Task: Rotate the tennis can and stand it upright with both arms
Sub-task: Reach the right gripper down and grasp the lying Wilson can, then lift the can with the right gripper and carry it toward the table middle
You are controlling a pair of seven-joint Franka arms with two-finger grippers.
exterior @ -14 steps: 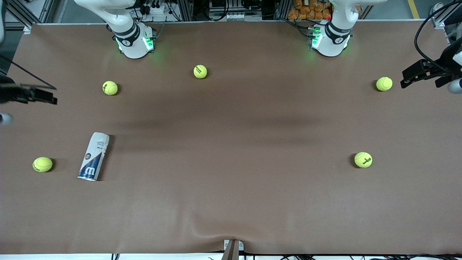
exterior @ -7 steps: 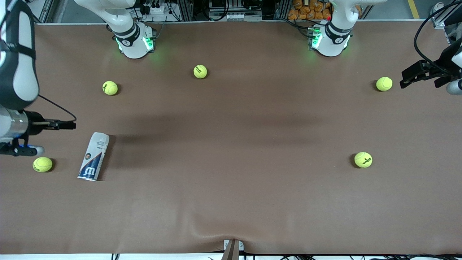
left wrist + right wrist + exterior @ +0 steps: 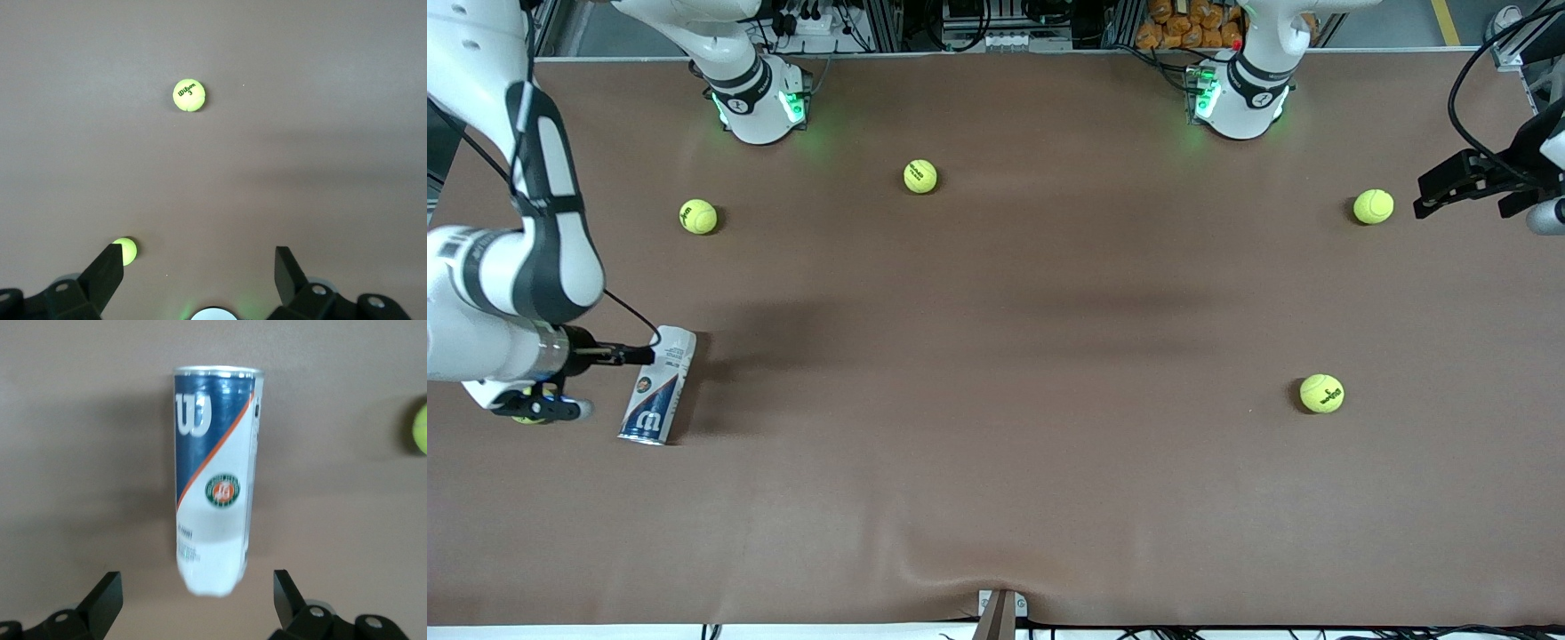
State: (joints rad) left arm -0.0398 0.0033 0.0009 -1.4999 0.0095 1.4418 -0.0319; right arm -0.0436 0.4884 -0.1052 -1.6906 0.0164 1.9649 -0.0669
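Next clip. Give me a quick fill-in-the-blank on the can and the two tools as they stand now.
1. The tennis can is ____ on the table.
2. The right tool, over the can's white end, has its fingers ____.
3. The left tool waits open, holding ____.

Missing words: lying; open; nothing

In the front view, the right arm (image 3: 511, 293) at the frame's left edge covers most of a tennis ball (image 3: 532, 418); only a yellow-green sliver shows beneath its wrist. The same wrist leaves the right pincer in view. At the right edge, the left arm (image 3: 1534, 173) is cut off. In the right wrist view, the same ball (image 3: 420, 430) is cropped at the right edge, and the can's (image 3: 215, 480) white end looks blurred.
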